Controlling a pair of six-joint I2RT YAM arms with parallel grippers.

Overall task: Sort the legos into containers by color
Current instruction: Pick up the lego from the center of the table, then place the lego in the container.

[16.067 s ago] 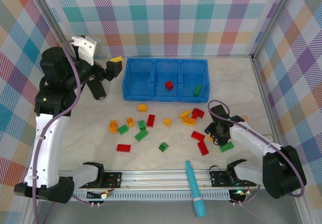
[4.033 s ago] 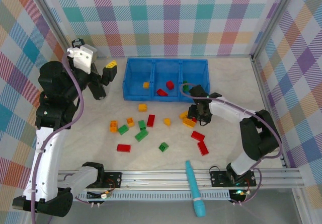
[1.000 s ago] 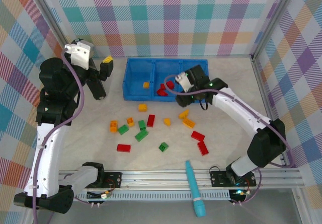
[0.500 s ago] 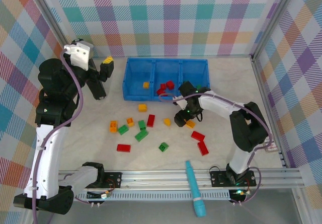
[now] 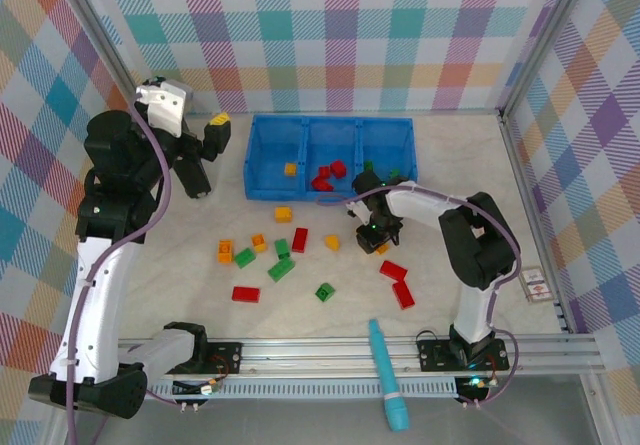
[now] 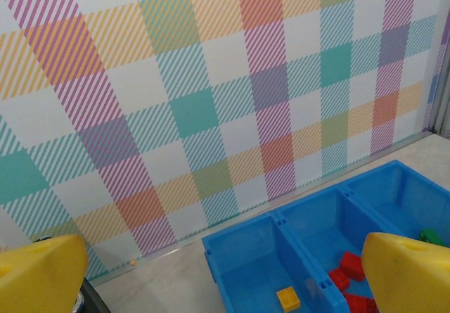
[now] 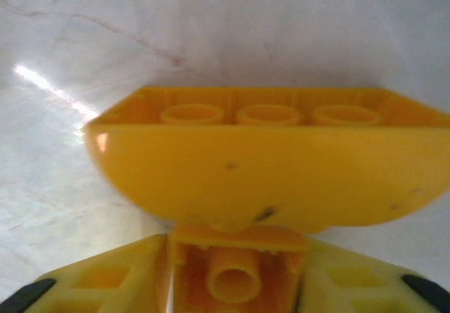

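The right jaws are down on the table, pinched on a small orange brick with its hollow underside showing, likely to lift it. Just ahead lies a longer orange brick, upside down, 3 tubes visible. Beyond sits the blue tray. The left jaws hang wide apart, empty, beside the tray, probably waiting.

The pale marbled table is carrying a long blue plastic tray toward the rear. Red, green and orange-yellow plastic bricks are lying scattered before it, a teal pen-like tool nearest.
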